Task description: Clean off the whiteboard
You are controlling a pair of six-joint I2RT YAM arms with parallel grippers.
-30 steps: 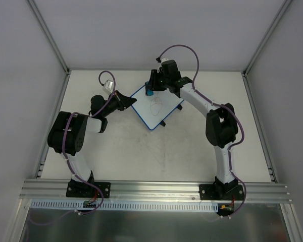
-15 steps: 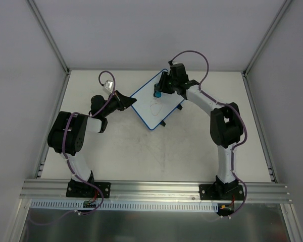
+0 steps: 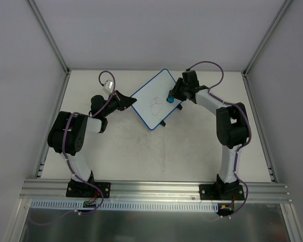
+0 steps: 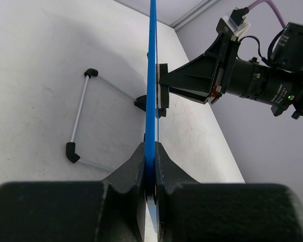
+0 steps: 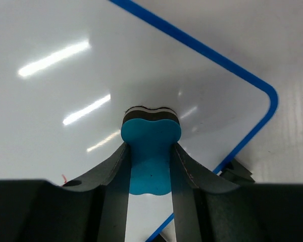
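Whiteboard [image 3: 154, 91] sits at far centre of tabletop [image 3: 166, 156], turned like a diamond in the top view and propped on a wire stand [image 4: 78, 118] with black feet. Left tool [image 3: 131, 102] is clamped on the board's left corner. The left wrist view shows both fingers [image 4: 134, 169] pinching the blue rim edge-on, so it looks like it is bracing the board. Right tool [image 5: 150, 166] is closed narrow on a blue eraser [image 5: 150, 132]. The eraser's dark felt face is pressed flat on the white surface near the board's right corner, just inside the rim.

Progress: erasing looks underway but not finished. 1 faint red scribble [image 3: 155, 106] shows near the middle of the board, apart from the eraser and to its left in the top view. The right wrist view also catches a tiny red mark [image 5: 63, 177] at the lower left, partly hidden by the finger. The area around the eraser and the upper part of the board look clean, with only glare streaks there. Can't tell whether the surface directly under the eraser has ink.

Left to do, as I judge it: bring the eraser back toward board centre and pass over the scribble, maybe more than 1 pass, with the left tool holding the board steady. Risk: the board is propped, so a hard push near the corner could tip it or slide it out of the clamp
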